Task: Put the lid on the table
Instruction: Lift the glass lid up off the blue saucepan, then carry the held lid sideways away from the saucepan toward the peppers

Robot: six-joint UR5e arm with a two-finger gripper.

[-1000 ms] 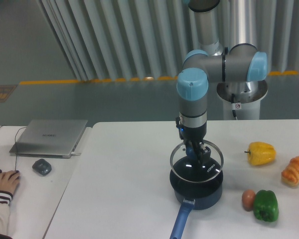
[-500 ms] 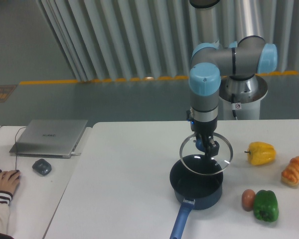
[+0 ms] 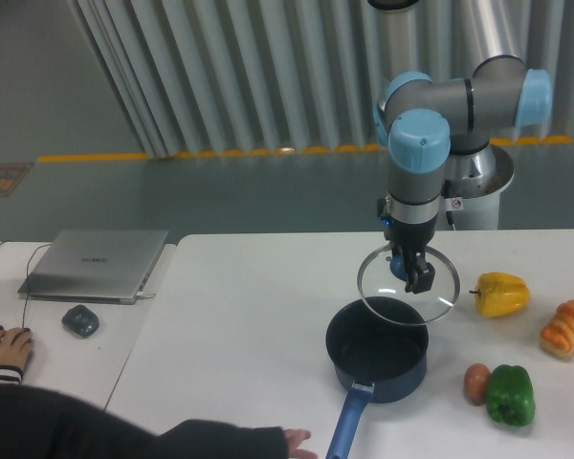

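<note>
At the far left of the frame a grey laptop (image 3: 94, 263) and a mouse (image 3: 80, 320) lie on a separate desk, and a person's hand (image 3: 7, 347) rests near them; a dark sleeve (image 3: 105, 435) crosses the bottom edge. In the lower middle stands the dark blue pot (image 3: 377, 348), open, its long handle pointing toward the bottom of the frame. Just above and to the right of the pot hangs the lid (image 3: 408, 285), held in the air by the gripper (image 3: 413, 273), whose fingers are closed on the blue centre knob; the lid is slightly tilted and hangs directly under the fingers, touching nothing else. Its lower left edge overlaps the pot's rim in the picture. The bare part of the table (image 3: 258, 325) lies to the left of the pot, and a smaller free part lies behind it. Further right are a yellow pepper (image 3: 500, 294), an egg (image 3: 476, 382), a green pepper (image 3: 511, 394) and a bread roll (image 3: 566, 327), so the lid probably has to go down away from these.
</note>
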